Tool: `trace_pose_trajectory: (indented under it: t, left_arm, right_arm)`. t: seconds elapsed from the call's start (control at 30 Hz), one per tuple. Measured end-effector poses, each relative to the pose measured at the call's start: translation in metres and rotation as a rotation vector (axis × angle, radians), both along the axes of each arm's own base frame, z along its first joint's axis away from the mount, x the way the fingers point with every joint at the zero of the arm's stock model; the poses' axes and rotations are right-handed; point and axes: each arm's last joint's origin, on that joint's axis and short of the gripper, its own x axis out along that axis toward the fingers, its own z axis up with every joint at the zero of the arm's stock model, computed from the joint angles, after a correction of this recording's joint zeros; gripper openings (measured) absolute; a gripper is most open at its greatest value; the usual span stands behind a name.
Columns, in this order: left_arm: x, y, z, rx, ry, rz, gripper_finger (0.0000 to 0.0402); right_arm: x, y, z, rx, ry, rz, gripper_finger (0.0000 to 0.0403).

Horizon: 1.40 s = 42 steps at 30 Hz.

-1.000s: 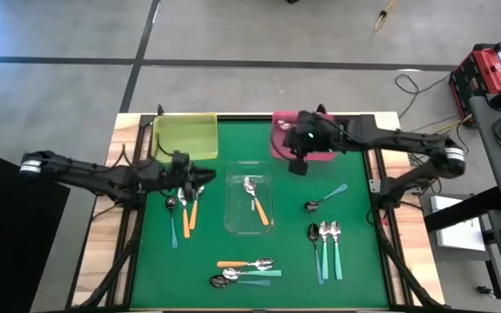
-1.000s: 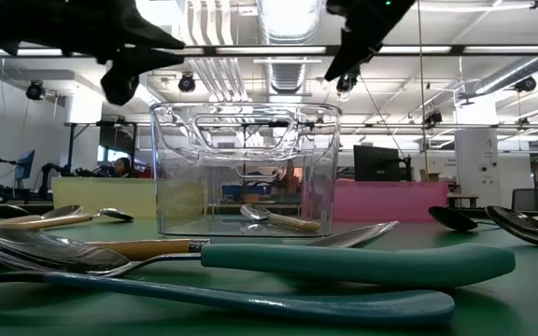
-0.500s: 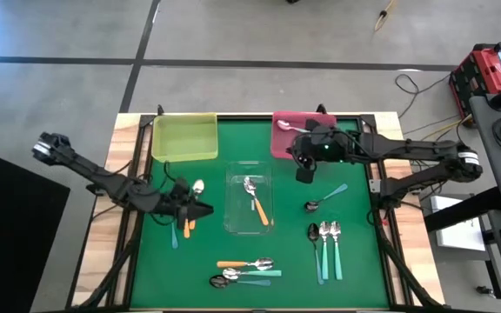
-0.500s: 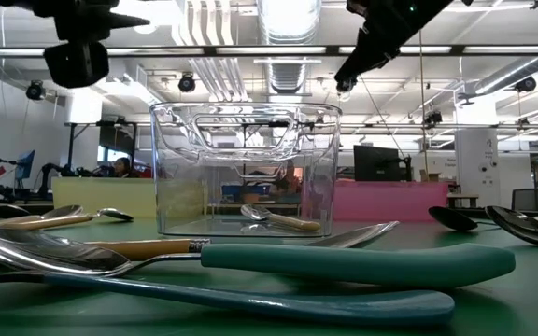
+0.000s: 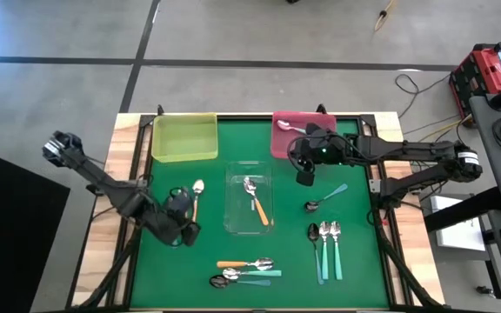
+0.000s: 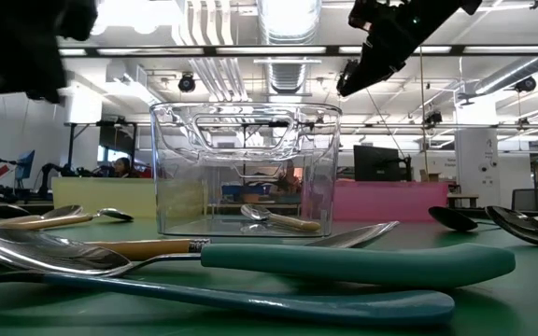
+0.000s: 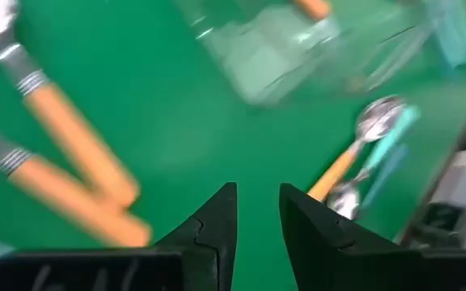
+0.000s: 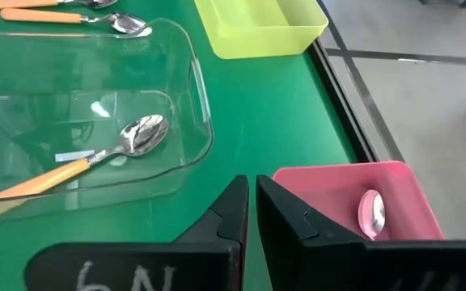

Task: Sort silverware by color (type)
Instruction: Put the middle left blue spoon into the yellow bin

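Since earlier, left pincer (image 5: 183, 233) dropped lower, slightly parted, empty; right pincer (image 5: 303, 177) clenched, empty.

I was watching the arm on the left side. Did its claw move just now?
Yes. The left gripper slid away from the yellow tray toward the table's near edge, still beside the orange-handled spoons it hovered over before.

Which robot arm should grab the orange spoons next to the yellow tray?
The left one, probably. The left gripper hangs right by the two orange spoons, fingers apart and empty. The right gripper is across the table beside the pink tray.
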Motion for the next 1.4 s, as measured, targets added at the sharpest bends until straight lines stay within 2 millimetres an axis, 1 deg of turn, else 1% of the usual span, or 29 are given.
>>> trace_pose_trajectory:
  t: [0.13,0.27,0.47,0.57,0.9,1.07,1.23,1.4]
  left_arm:
    - [-0.014,0.001,-0.008,-0.005,0.205,0.092,0.0077]
    - [-0.029,0.006,-0.022,-0.021,0.375,0.190,0.0077]
    - [-0.038,0.012,-0.041,-0.038,0.450,0.270,0.0077]
    - [-0.042,0.015,-0.048,-0.031,0.469,0.307,0.0077]
    - [-0.047,0.019,-0.059,-0.021,0.484,0.367,0.0077]
    - [-0.046,0.020,-0.060,0.006,0.446,0.384,0.0077]
    - [-0.048,0.022,-0.063,0.014,0.443,0.420,0.0077]
    - [-0.048,0.022,-0.063,0.012,0.437,0.426,0.0078]
  right_arm:
    - [0.000,0.000,0.000,-0.001,0.000,0.001,0.0018]
    - [0.001,0.000,0.001,-0.008,-0.009,0.005,0.0018]
    - [0.004,-0.001,0.005,-0.062,-0.046,0.039,0.0018]
    - [0.005,-0.001,0.006,-0.081,-0.055,0.050,0.0018]
    - [0.005,-0.001,0.007,-0.087,-0.060,0.054,0.0018]
    - [0.005,-0.001,0.007,-0.079,-0.062,0.048,0.0018]
    - [0.005,-0.001,-0.002,-0.092,-0.052,0.059,0.0018]
    - [0.005,-0.001,-0.003,-0.105,-0.058,0.066,0.0018]
